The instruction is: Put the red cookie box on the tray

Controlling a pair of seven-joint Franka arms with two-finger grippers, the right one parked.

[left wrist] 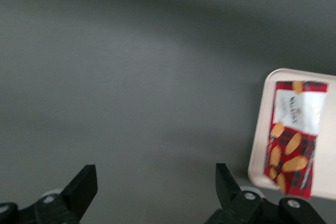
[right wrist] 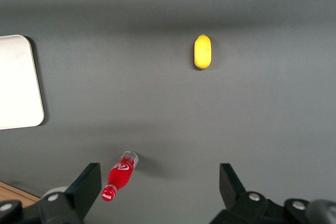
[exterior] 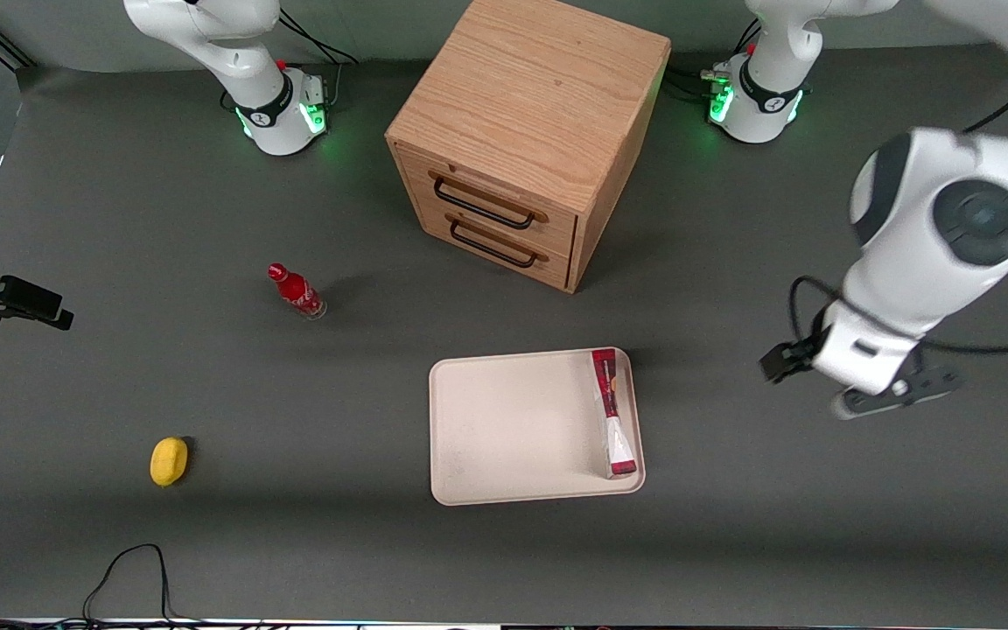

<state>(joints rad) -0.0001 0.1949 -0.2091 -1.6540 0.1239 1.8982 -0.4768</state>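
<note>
The red cookie box (exterior: 611,411) lies flat inside the tray (exterior: 504,429), tucked along the short rim that faces the working arm's end of the table. It is a long, thin carton with a glossy dark-red plaid print, tan oval cookie pictures (left wrist: 293,143) and a white label patch (left wrist: 299,110) at the end nearer the front camera. The tray is a broad cream-white rectangle with rounded corners and a low raised lip; its smooth matte floor is bare apart from the box and much larger than it. It rests on the table (exterior: 731,542), a flat dark-grey surface with a dull, slightly soft finish. The gripper (exterior: 863,385) hangs above bare table well off to the side of the tray, toward the working arm's end, on a glossy white arm with dark joint caps; its black, wedge-shaped fingers (left wrist: 84,184) are spread wide apart and hold nothing. Farther from the front camera than the tray stands a wooden cabinet (exterior: 526,140), a boxy block of light oak-grain veneer with two drawers, each with a thin dark wire handle. Toward the parked arm's end sits a small red bottle (exterior: 296,291), shiny, with a red cap and a clear base. Nearer the front camera than the bottle lies a lemon (exterior: 168,461), a yellow oval.
</note>
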